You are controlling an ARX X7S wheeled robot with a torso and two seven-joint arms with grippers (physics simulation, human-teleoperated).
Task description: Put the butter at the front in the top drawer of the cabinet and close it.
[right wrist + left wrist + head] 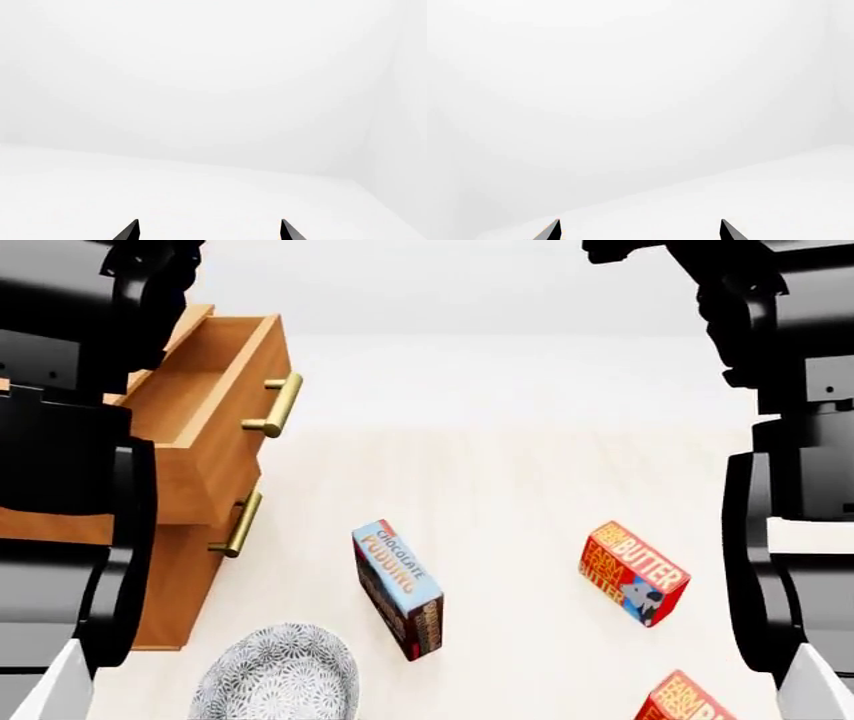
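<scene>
Head view: top drawer [200,390] pulled out of cabinet [180,580]; butter [633,572] lies on bench [521,490]. Wrist views: both fingers [554,231] [130,231] spread wide, empty.

The head view looks steeply down over the surface [534,490] between both arms; each wrist view faces outward past its fingers [550,231] at blank white, sharing nothing.

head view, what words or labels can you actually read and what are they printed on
"CHOCOLATE PUDDING" on the blue top of the pudding box.
"FARM FRESH BUTTER" in yellow on the red butter carton.
Only part of the lettering shows on the second butter carton, cut off by the picture's lower edge.
Cabinet, top drawer and patterned bowl: no text.
Both wrist views: no text.
</scene>
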